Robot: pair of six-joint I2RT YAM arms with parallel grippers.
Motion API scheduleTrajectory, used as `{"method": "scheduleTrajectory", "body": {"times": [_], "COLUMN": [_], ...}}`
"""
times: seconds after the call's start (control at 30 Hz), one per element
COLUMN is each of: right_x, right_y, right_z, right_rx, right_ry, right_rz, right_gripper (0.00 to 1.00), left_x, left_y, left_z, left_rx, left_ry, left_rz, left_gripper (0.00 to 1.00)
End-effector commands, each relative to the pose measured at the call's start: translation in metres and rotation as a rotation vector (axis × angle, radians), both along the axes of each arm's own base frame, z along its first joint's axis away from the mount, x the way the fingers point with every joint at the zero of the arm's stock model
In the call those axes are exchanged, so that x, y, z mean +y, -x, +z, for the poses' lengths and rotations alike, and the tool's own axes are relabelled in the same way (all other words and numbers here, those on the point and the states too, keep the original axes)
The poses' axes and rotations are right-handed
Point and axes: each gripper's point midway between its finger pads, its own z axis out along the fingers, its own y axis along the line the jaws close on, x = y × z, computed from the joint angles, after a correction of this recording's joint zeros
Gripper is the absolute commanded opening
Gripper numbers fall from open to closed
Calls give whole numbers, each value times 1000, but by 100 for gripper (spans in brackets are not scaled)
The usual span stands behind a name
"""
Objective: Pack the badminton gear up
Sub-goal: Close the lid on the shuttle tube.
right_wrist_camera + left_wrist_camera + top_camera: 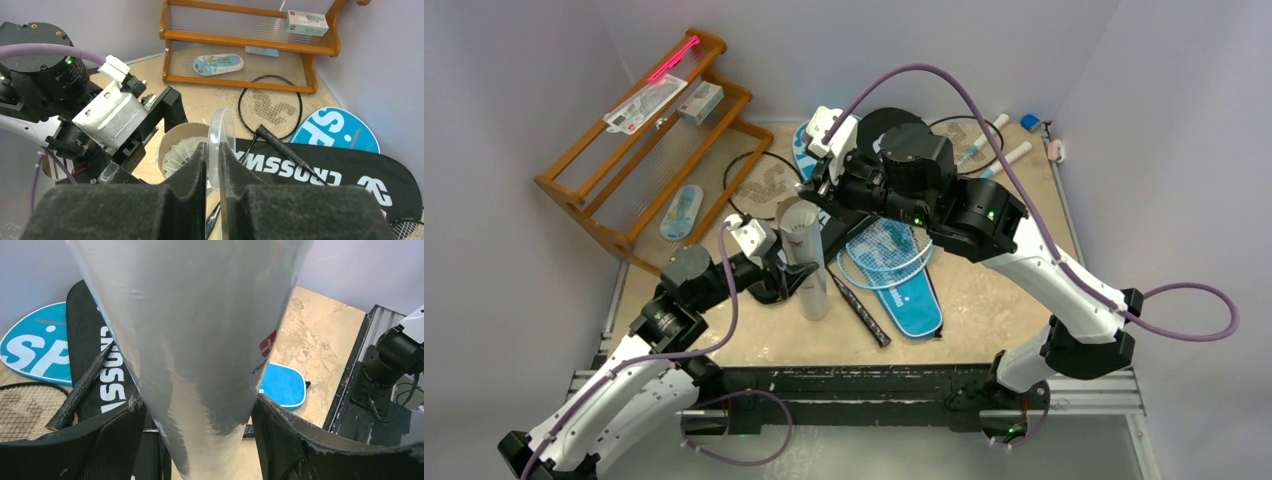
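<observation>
1. Gripping the long white tube (809,250), the left gripper (197,407) has its fingers (117,440) closed against the tube's opposite sides and holds it upright on the table (984,330), just off centre toward 8 o'clock in the top view.
2. The tube's upper end is open, and white shuttlecocks (182,152) show stacked inside the mouth.
3. The right gripper (212,150) is closed on a clear lid (220,125), pinching the round disc edge-on between its pads.
4. The lid hangs just beside the tube's rim, on its 3 o'clock side in the right wrist view; I cannot tell whether the two touch.
5. A black "CROSSWAY" cover (325,175) lies flat behind the tube, with a blue "SPORT" cover (332,130) beside it toward 12 o'clock of the table.
6. A black racket (764,185) rests at 11 o'clock of the tube, its handle crossing the black cover.
7. A light-blue racket (886,245) lies with its head on a second blue cover (914,300) at 4 o'clock of the tube.
8. The wooden rack (240,41) stands at the table's 10 o'clock corner.
</observation>
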Motion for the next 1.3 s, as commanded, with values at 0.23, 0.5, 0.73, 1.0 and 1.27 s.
{"method": "scheduleTrajectory", "body": {"times": [0.23, 0.5, 0.73, 1.0, 1.27], "right_x": [-8, -5, -7, -6, -10], "right_y": [8, 14, 17, 37, 38], "right_z": [8, 0, -1, -5, -6], "right_rx": [-6, 16, 21, 57, 127], "right_ry": [-16, -3, -5, -9, -23], "right_rz": [12, 43, 54, 151, 111], "right_gripper": [27, 35, 53, 72, 71], "left_x": [-3, -3, -4, -4, -3], "left_y": [4, 5, 4, 4, 5], "left_z": [30, 31, 31, 31, 32], "left_rx": [-65, -66, -66, -65, -64], "left_ry": [43, 47, 47, 48, 47], "left_rz": [-29, -30, -31, -32, -30], "left_gripper": [72, 72, 72, 72, 72]}}
